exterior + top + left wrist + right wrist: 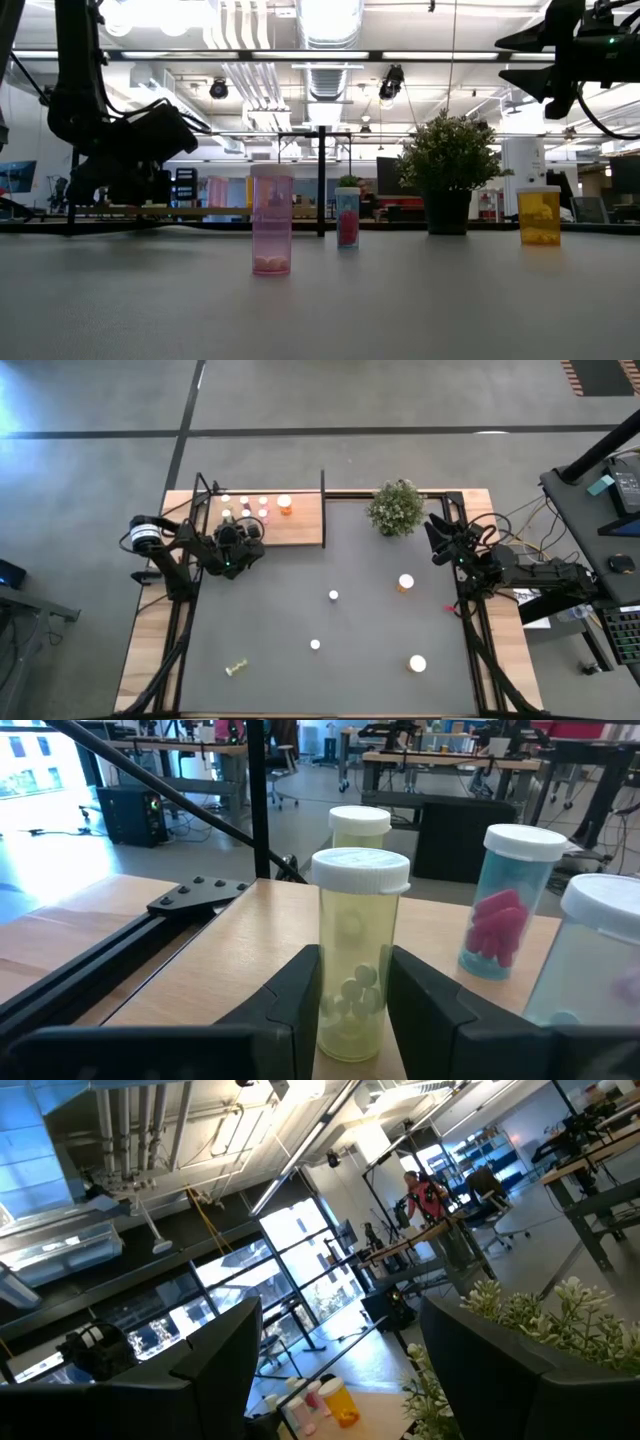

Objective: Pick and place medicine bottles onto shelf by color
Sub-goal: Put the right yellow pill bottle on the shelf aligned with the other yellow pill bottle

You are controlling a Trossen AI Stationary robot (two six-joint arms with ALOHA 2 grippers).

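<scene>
Your left gripper (pixel 355 995) is over the near edge of the shelf (pixel 300 525), the light-wood board with thin black posts that sits at the far-left corner of the dark grey table (pixel 330 560). Its two dark, wedge-shaped fingers (pixel 300 1000) are pinched on a yellow-green bottle (pixel 358 955): a clear, round plastic cylinder with a smooth white cap and small pale pills piled at its bottom. It stands upright on the wood.

Just behind it stands another capped bottle (pixel 360 825) of the same tint. Beside that is a bluish bottle (pixel 508 900) holding pink tablets, and a fourth white-capped one (pixel 600 955) stands nearer the wrist camera. From above you see a cluster of white caps on the board, with an orange bottle (pixel 285 504) at its far edge.

Your right gripper (pixel 340 1370) is raised near the table's far-right corner, beside the bushy potted plant (pixel 396 507), its fingers spread wide with nothing between them.

Loose bottles stand on the matte tabletop: an orange one (pixel 405 583) toward the right edge, another (pixel 417 663) near the near-right corner, two small ones (pixel 333 596) around the middle, and one lying on its side (pixel 236 668) toward the near-left corner.
</scene>
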